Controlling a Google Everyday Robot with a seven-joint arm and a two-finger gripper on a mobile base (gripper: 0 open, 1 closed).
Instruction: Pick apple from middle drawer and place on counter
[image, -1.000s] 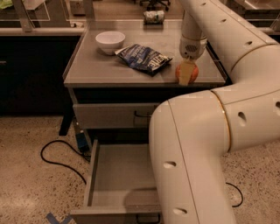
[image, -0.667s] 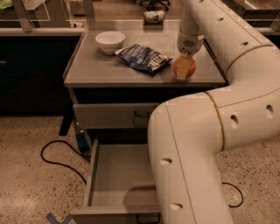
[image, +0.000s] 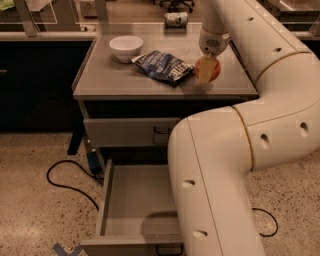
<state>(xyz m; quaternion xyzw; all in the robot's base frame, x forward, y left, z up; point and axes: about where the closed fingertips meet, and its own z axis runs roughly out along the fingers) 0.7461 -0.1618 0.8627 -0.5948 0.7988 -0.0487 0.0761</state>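
My gripper (image: 206, 75) hangs over the right part of the counter (image: 115, 80) and is opening around the apple (image: 216, 70), a small red fruit with a yellowish side. A pale finger (image: 205, 70) covers the apple's front. The apple sits just above or on the counter surface; I cannot tell which. The middle drawer (image: 112, 200) is pulled out below, its grey floor bare, partly hidden by my arm.
A white bowl (image: 126, 47) and a dark blue chip bag (image: 165, 65) lie on the counter left of the apple. A can (image: 175, 19) lies at the back. The upper drawer front (image: 125, 132) is closed. A black cable (image: 65, 176) runs on the floor.
My gripper has moved a little left and farther back over the counter with the apple in it. The drawer, bowl and bag have not moved.
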